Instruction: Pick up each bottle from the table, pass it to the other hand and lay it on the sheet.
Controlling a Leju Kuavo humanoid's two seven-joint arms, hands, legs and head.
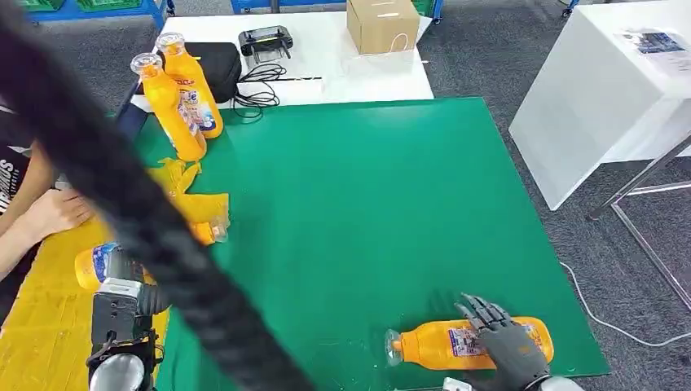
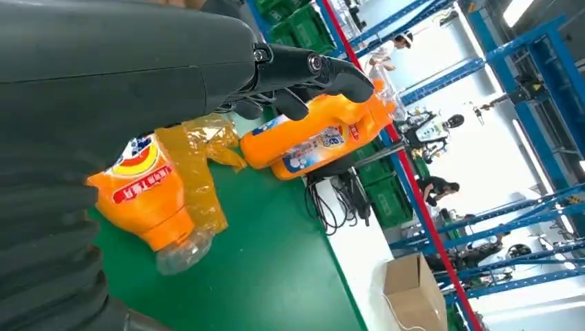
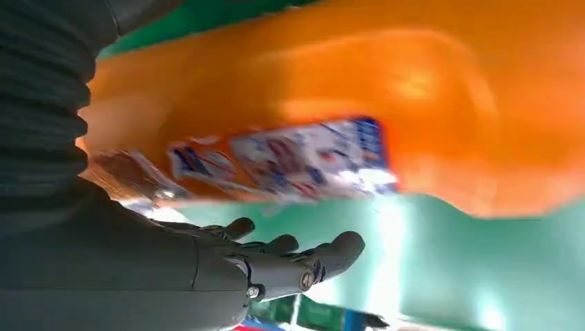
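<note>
My right hand (image 1: 507, 340) is over the orange bottle (image 1: 468, 343) lying on its side at the near edge of the green table top, cap end toward my left. Fingers are spread over the label, apart, not wrapped round the body; the right wrist view shows the fingers (image 3: 324, 256) straight with a gap to the bottle, so I read it as holding nothing. Can't tell if I'm letting go or reaching; since the bottle still lies on the green table top, prob. reaching to pick it up.

To do it well: lower straight onto the body and close the fingers round it, bc a round bottle on its side will roll toward the table edge if nudged. Keep fingers wide until down over it.

Left hand (image 1: 122, 305) is raised at my left, by a lying bottle (image 1: 94, 265) on the yellow cloth (image 1: 49, 326). Whether it's clamped on anything I can't tell: a thick black cable (image 1: 163, 236) crosses the head view and the left wrist view gives only several dark fingers, bent down.

Two upright orange bottles (image 1: 179, 98) stand at the far left corner, touching. Another lies by crumpled yellow wrap (image 1: 191, 204). A person's hand (image 1: 57, 212) rests near there, so approach w/ care.
</note>
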